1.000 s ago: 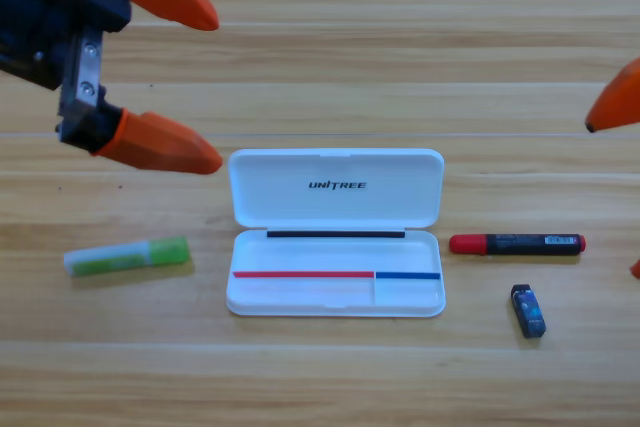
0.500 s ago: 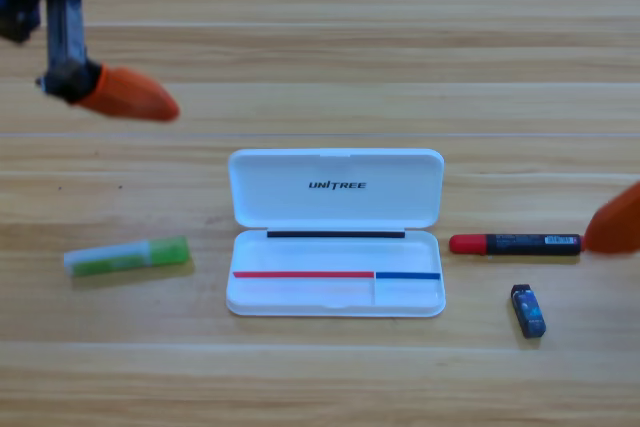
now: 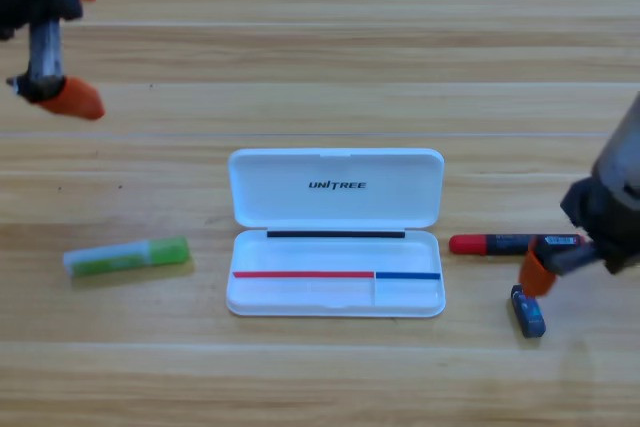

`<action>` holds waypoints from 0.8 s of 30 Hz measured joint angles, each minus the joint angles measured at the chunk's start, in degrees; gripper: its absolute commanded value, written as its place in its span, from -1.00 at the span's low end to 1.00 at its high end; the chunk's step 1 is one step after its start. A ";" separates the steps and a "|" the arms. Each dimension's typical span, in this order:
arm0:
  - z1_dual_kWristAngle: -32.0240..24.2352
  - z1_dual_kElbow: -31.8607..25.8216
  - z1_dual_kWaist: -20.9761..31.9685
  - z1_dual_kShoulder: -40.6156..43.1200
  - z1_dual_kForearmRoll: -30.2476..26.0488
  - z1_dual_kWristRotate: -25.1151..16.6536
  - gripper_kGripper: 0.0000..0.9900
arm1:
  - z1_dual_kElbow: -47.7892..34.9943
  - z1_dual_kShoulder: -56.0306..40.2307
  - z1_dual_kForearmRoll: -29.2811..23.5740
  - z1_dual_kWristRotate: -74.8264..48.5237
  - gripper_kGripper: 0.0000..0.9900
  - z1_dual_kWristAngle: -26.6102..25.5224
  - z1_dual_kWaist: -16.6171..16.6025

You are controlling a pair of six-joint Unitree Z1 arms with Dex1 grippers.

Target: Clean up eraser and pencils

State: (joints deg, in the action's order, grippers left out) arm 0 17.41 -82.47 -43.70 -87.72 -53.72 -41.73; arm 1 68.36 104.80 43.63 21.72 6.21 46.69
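Left pincer (image 3: pixel 62 42) cut off by top-left corner: one orange jaw tip in full view, second only a sliver at top edge. Right arm (image 3: pixel 612 207) blurred, cropped by right edge. Right pincer (image 3: pixel 540 265): one orange jaw seen, other hidden behind arm; gap between jaws not discernible. That jaw covers part of black barrel of red-capped pencil (image 3: pixel 490 243). Contact between jaw and eraser (image 3: pixel 528 311) unclear.

Eraser (image 3: pixel 528 311), red-black (image 3: pixel 500 243) and green pencils (image 3: pixel 127 256) flat.
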 measured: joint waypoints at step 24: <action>-6.62 10.91 8.45 -14.93 6.91 -2.29 0.86 | -2.32 7.49 -6.12 8.19 0.72 -2.21 -0.14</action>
State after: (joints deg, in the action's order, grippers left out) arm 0 10.79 -71.55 -35.25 -102.65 -46.82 -44.01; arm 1 66.04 112.30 37.51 29.91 4.00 46.56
